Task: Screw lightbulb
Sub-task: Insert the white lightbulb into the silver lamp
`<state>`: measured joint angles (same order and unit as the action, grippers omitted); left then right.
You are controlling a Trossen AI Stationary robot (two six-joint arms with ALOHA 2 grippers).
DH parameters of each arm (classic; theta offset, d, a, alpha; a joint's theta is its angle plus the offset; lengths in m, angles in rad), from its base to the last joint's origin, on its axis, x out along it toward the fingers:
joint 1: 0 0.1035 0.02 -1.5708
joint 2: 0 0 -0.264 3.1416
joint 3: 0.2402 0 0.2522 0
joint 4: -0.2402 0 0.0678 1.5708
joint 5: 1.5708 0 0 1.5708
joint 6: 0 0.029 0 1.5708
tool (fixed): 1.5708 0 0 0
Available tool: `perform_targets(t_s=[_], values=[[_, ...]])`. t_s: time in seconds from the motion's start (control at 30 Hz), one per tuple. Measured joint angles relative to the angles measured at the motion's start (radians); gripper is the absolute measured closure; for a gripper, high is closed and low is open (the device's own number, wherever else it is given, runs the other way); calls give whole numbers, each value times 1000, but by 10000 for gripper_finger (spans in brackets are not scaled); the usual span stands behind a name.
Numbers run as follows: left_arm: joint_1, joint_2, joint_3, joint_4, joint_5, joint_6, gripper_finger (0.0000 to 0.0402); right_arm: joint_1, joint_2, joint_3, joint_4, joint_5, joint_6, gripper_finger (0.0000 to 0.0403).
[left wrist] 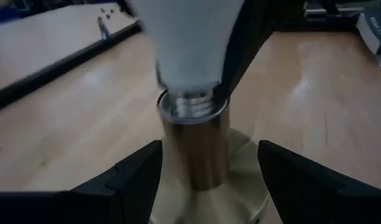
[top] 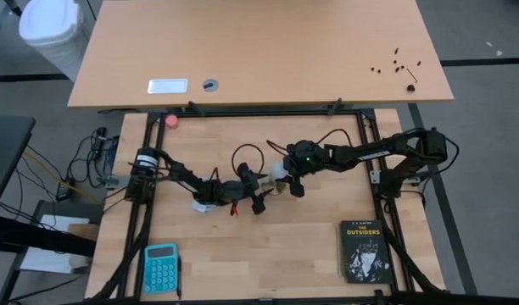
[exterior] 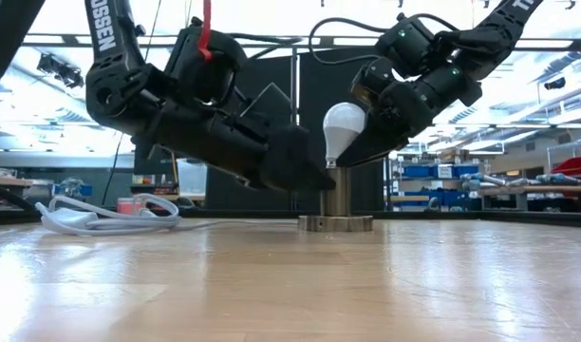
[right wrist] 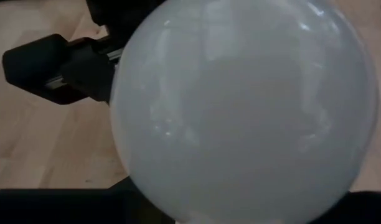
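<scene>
The white lightbulb [exterior: 344, 125] stands slightly tilted over the metal socket [exterior: 339, 193], with my right gripper [exterior: 368, 133] shut on it. The socket is a short column on a round base disc [exterior: 336, 223] that rests on the table. In the left wrist view the bulb's threaded base [left wrist: 187, 102] sits at the socket's mouth. My left gripper [left wrist: 209, 163] comes in low from the table's left and is open. Its fingers stand on either side of the socket column [left wrist: 197, 149], with a gap showing. My right gripper holds the lightbulb by its round globe [exterior: 360, 122], coming from the table's right and slanting down. The globe fills the right wrist view and hides the fingers on it. The bulb stands globe up and a little tilted, its threaded end [left wrist: 189, 99] in the socket's mouth.
A white cord [exterior: 101, 217] lies coiled on the table at the left. A black book [top: 364, 250] lies near the front right and a blue calculator [top: 161, 268] near the front left. A pink ball [top: 172, 120] sits at the far left edge.
</scene>
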<state>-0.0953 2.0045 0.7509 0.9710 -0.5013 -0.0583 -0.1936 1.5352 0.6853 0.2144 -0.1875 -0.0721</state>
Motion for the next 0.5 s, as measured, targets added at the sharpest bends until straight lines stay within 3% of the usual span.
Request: perform_targets(t_s=[0.17, 0.5], values=[[17, 0, 36, -37, 22, 76, 131, 0, 0, 0, -7, -1, -2, 237], [66, -1, 74, -112, 87, 48, 131, -4, 0, 0, -12, 0, 0, 238]])
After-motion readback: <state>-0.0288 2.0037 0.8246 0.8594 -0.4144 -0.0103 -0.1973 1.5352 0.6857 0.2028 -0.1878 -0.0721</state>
